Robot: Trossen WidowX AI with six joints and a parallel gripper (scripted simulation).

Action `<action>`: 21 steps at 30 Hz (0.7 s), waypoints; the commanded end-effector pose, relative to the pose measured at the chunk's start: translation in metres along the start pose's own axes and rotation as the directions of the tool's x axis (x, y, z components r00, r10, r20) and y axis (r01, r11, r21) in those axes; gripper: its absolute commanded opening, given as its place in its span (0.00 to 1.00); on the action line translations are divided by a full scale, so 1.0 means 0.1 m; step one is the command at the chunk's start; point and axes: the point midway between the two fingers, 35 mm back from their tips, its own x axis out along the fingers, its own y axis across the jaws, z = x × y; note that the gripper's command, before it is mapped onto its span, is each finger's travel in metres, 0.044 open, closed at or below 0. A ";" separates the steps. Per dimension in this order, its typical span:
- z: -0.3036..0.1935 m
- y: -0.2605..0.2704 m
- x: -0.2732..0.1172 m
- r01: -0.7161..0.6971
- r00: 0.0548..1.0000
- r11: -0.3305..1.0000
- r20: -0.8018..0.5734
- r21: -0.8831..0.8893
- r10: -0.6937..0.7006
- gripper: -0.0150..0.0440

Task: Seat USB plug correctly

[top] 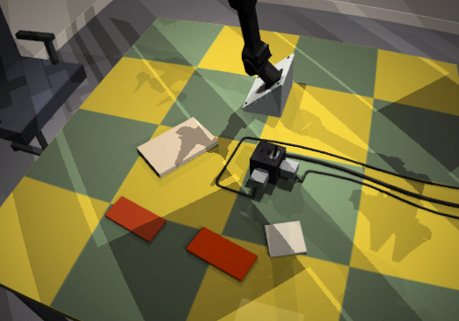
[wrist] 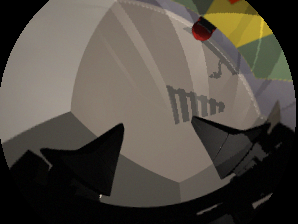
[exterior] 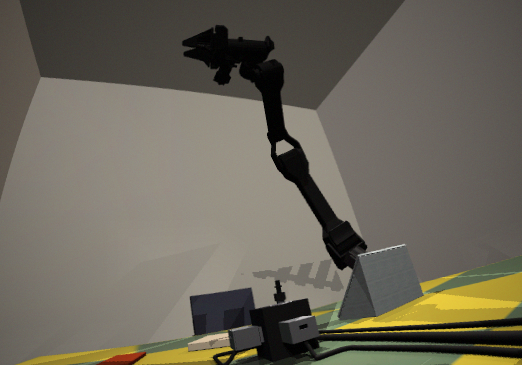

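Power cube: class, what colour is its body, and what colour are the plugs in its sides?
Black cube, grey plugs; clearest in the top view.

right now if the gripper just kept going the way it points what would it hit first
Nothing on the table. The open gripper is raised high, pointing sideways, far above the power cube. The wrist view shows only bare wall ahead; its distance is unclear.
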 end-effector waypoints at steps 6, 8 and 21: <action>0.32 -1.20 0.36 0.081 0.965 0.447 -0.043 -0.891 -0.261 1.00; 0.44 -1.42 0.39 0.065 0.948 0.284 -0.030 -0.957 -0.318 1.00; 1.65 -2.65 0.20 -0.368 0.703 -0.615 0.224 -0.697 -0.675 1.00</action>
